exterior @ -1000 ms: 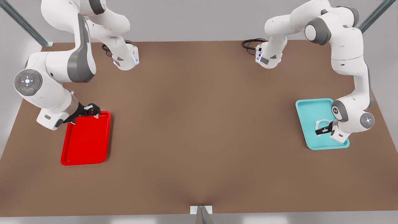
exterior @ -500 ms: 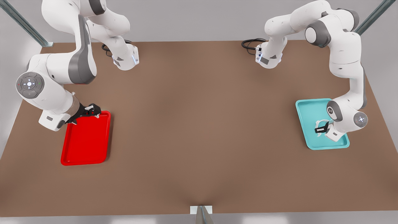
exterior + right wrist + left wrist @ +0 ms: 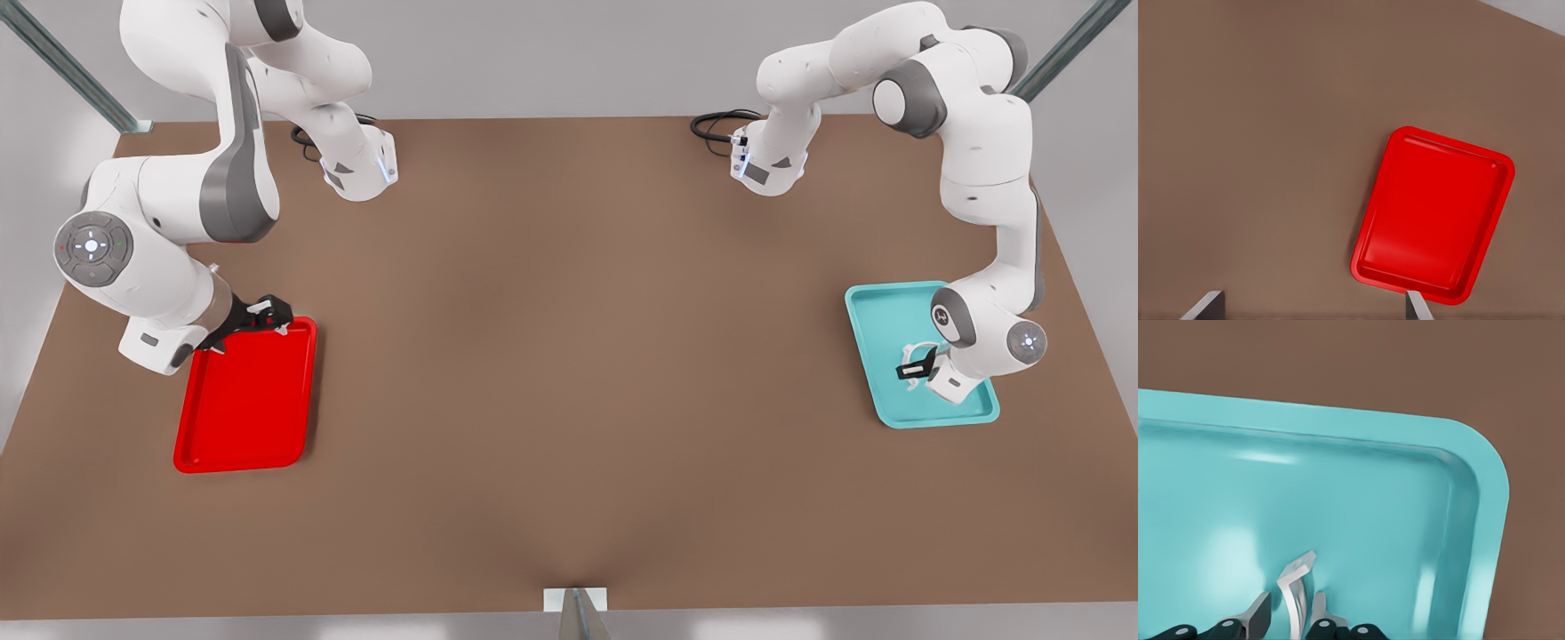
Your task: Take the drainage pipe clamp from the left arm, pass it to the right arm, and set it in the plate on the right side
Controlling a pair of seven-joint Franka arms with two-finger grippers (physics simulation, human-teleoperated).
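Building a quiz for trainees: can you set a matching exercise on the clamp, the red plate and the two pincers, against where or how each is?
Things:
1. drainage pipe clamp
2. plate
3. left pincer
4. right pincer

Place or state:
A. red, at the front view's left
B. white, inside the teal tray
C. open, at the plate's far corner
D. down at the clamp, over the teal tray

Pairs: 1-B, 2-A, 3-D, 4-C
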